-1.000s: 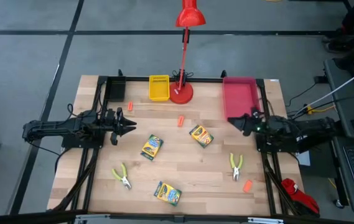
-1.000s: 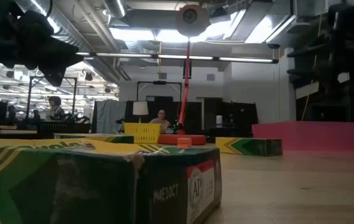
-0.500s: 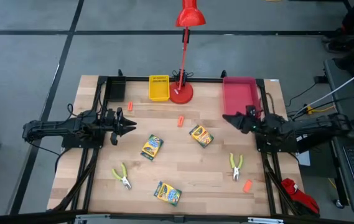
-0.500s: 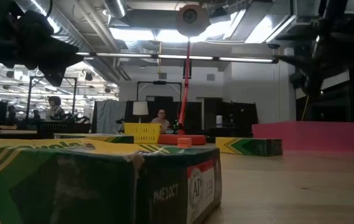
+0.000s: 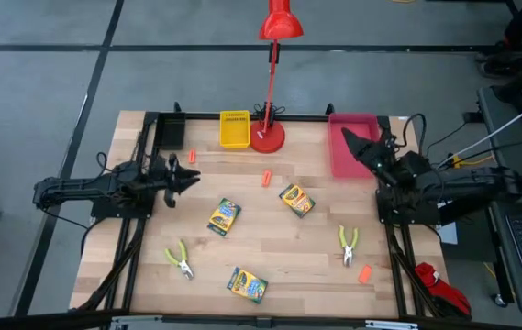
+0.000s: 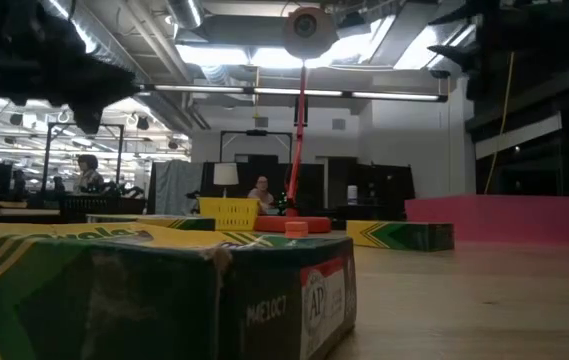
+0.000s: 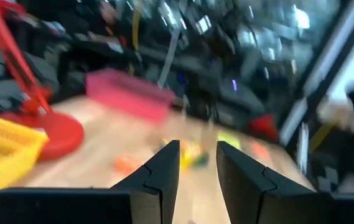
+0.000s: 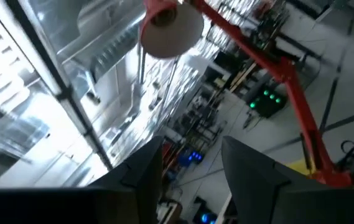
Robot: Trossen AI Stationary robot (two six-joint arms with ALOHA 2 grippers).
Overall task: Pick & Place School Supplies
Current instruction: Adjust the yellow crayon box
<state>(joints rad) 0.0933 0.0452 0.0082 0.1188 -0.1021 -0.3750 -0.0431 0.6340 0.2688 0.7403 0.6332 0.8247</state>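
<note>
The right claw (image 5: 350, 139) has travelled from a position just off the near end of the pink tray (image 5: 352, 156) to a position above that tray, and its arm now slants toward the back of the counter (image 5: 270, 243). In the low view the right claw has risen to the upper right corner. The left claw (image 5: 191, 178) has shifted slightly toward the back edge.

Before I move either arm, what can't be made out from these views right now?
- Left wrist view: motion blur; the things on the table beyond the left gripper cannot be identified.
- Right wrist view: the right gripper points up at the red desk lamp; no table shows.
- Low view: a crayon box fills the foreground, hiding the table behind it.
- High view: the orange pieces are too small to identify.
</note>
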